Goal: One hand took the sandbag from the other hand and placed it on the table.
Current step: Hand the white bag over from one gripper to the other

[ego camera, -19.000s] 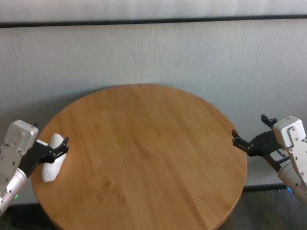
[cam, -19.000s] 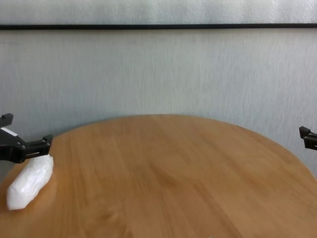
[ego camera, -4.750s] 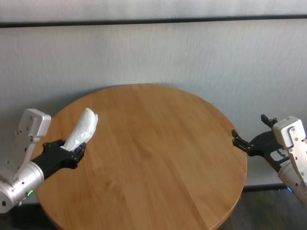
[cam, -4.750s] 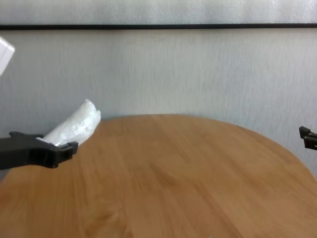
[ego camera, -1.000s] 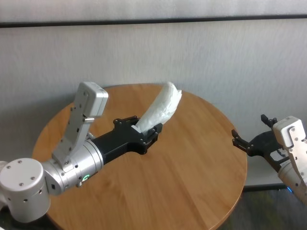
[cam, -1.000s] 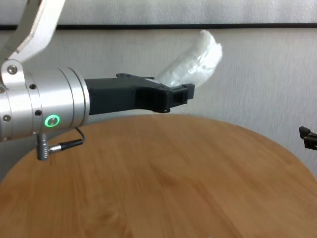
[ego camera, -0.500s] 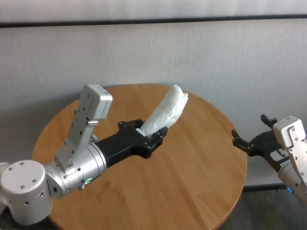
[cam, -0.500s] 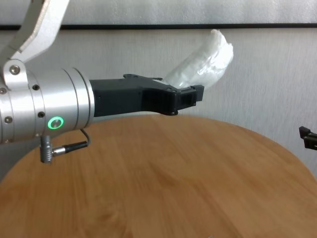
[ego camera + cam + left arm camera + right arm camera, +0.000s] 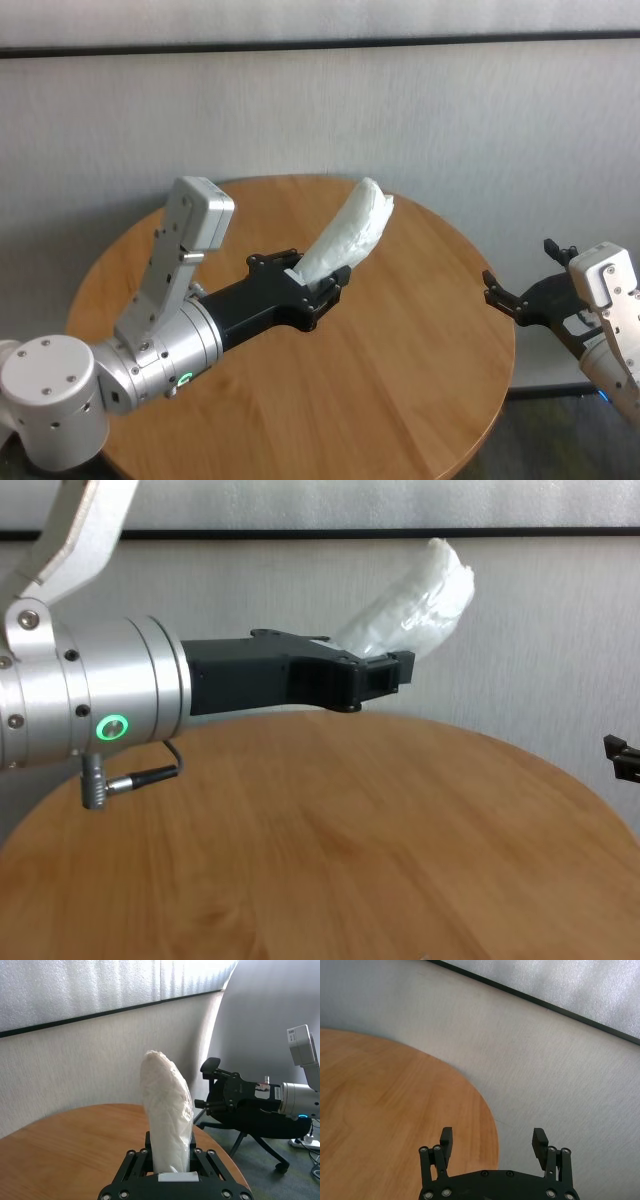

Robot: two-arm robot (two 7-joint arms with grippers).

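My left gripper (image 9: pixel 312 287), on the green-ringed wrist, is shut on the lower end of the white sandbag (image 9: pixel 348 236). It holds the bag in the air above the middle of the round wooden table (image 9: pixel 420 350), the free end slanting up and to the right. The same sandbag (image 9: pixel 415 610) juts past the black fingers in the chest view and stands upright in the left wrist view as the sandbag (image 9: pixel 167 1110). My right gripper (image 9: pixel 502 296), on the blue-lit arm, hangs open just beyond the table's right edge with nothing between its fingers (image 9: pixel 446 1141).
A grey wall runs close behind the table. An office chair base (image 9: pixel 260 1147) stands on the floor to the right, under the right arm.
The left arm has carried the sandbag a little further right and forward over the table, then nearly stopped. The right gripper has not moved.
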